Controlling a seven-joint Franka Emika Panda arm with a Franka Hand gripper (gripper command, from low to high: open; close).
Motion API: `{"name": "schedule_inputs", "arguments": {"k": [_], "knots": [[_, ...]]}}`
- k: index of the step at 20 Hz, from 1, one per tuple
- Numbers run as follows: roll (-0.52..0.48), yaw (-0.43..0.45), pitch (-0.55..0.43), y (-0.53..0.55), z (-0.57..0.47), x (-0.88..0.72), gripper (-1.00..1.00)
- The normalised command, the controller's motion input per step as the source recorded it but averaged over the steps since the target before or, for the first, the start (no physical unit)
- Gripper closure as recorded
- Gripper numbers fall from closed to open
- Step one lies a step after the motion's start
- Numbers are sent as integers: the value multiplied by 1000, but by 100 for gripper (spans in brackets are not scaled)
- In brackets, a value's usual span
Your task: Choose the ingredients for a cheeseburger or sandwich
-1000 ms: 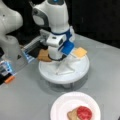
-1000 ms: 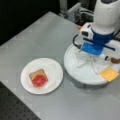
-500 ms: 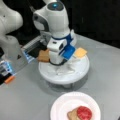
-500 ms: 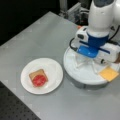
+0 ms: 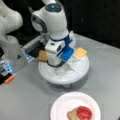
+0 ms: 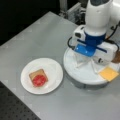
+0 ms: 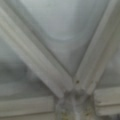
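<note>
Claw [image 6: 85,65] down on white tray [image 6: 75,72], tips together

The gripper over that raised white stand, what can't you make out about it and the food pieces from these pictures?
- Gripper: both front views leave unclear whether its fingers hold anything; the wrist view shows only pale bars up close.
- Brown toast square: the arm covers part of it in a front view.
- Stack on the white plate: the bottom edge cuts it off in a front view.
- Lettuce, patty: not seen anywhere.

Clearance around the round white stand

The arm is crowding the stand [image 6: 85,75]; grey table [image 6: 37,37] is lying open left, the white plate [image 6: 53,75] sitting just beside the stand.
</note>
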Motion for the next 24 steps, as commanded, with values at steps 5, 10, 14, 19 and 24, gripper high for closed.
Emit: {"name": "schedule_inputs", "arguments": {"k": [5, 10, 14, 19, 24], "knots": [[161, -217, 47, 153, -285, -203, -100], [183, -330, 43, -34, -250, -343, -100], [150, -347, -34, -178, -326, -387, -100], [127, -239, -48, -74, -299, -418, -100], [125, -199, -91, 56, -222, -300, -100]]}}
